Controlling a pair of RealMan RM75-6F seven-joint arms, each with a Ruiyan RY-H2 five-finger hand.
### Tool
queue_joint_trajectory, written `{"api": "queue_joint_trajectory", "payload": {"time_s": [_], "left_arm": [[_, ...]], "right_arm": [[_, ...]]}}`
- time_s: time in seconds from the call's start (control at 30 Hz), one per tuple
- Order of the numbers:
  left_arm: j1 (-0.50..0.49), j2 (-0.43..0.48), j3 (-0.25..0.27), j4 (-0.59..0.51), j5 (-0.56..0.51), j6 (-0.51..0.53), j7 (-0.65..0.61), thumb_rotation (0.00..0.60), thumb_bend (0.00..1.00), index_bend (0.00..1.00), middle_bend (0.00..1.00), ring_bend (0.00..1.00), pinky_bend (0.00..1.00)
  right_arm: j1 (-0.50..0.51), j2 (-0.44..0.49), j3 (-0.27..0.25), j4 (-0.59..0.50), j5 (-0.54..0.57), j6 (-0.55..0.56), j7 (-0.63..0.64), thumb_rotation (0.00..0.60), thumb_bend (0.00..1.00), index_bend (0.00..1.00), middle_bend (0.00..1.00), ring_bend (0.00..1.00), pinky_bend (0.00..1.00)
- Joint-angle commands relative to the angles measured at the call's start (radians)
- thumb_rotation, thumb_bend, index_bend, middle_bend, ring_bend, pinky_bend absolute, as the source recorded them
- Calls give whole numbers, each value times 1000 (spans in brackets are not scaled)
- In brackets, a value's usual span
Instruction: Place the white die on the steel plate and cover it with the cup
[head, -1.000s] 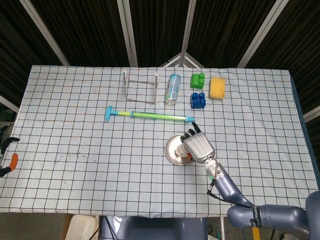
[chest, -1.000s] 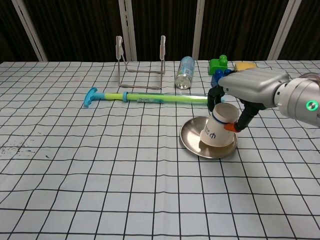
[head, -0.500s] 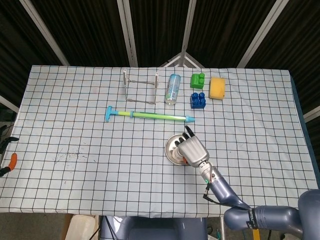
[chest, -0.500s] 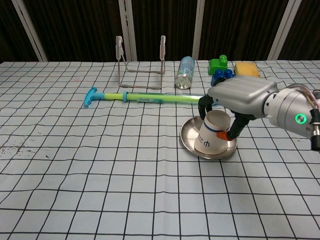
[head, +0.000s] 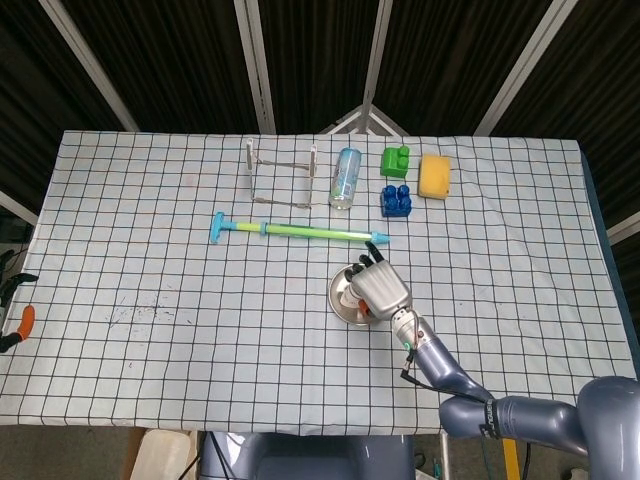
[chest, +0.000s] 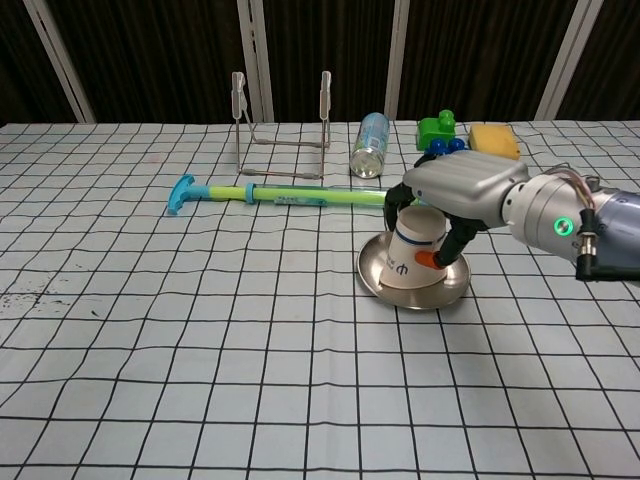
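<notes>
A white paper cup (chest: 411, 258) stands upside down on the round steel plate (chest: 373, 283), close to upright, its rim on the plate. My right hand (chest: 457, 189) grips the cup from above, fingers wrapped around its sides. In the head view the right hand (head: 378, 288) covers most of the cup (head: 349, 296) and the plate (head: 337, 296) shows at its left. The white die is hidden from both views. My left hand is at the far left of the head view.
A green and blue pump stick (chest: 290, 196) lies just behind the plate. Further back are a wire rack (chest: 281, 125), a lying bottle (chest: 369, 144), green block (chest: 436, 130), blue block (head: 396, 200) and yellow sponge (chest: 494, 138). My left hand's orange thumb is off the table's left edge.
My right hand has moved left and lowered the tilted cup, which now stands nearly upright on the plate's middle.
</notes>
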Motion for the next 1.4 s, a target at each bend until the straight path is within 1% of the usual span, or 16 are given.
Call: {"api": "queue_joint_trajectory", "payload": {"time_s": [0.03,0.37,0.57,0.77,0.97,1.07,1.13,1.27,1.4], "left_arm": [[0,0,1,0,2,0,0,600,672,278,0,0,95],[-1,-2,3,0,5,0,5,600,672,278,0,0,95],[-3,-2,2,2,2,-4,4,600,672,278,0,0,95],[-4,-4,4,-1,6,-4,10,600,672,279,0,0,95],[-2,-2,5,-4,7,-1,10,600,672,279,0,0,95],[-2,-3,4,-3,6,-1,8,600,672,279,0,0,95],[-3,-3,5,-3,7,-3,9,600,672,279,0,0,95],[-4,-3,8,-5,14,-1,12,600,672,279,0,0,95],[-2,-3,7,-5,14,3,9,600,672,279,0,0,95]], "right_arm": [[4,-11,10,25,-8,-11,22,600,371,570,490,230,0],[11,-45,29,101,-17,-33,66,600,373,570,491,230,0],[0,-29,24,111,-11,-30,59,600,382,570,491,230,0],[-28,22,-2,53,-16,-11,31,600,388,574,497,230,0],[-57,76,-47,-56,-35,11,-18,600,388,574,497,230,0],[-72,90,-74,-109,-60,21,-25,600,387,574,497,230,0],[-78,93,-82,-133,-78,31,-28,600,388,574,497,230,0],[-72,84,-76,-161,-93,26,-27,600,388,573,497,230,0],[-50,55,-40,-149,-74,-3,-3,600,394,574,499,230,0]]}}
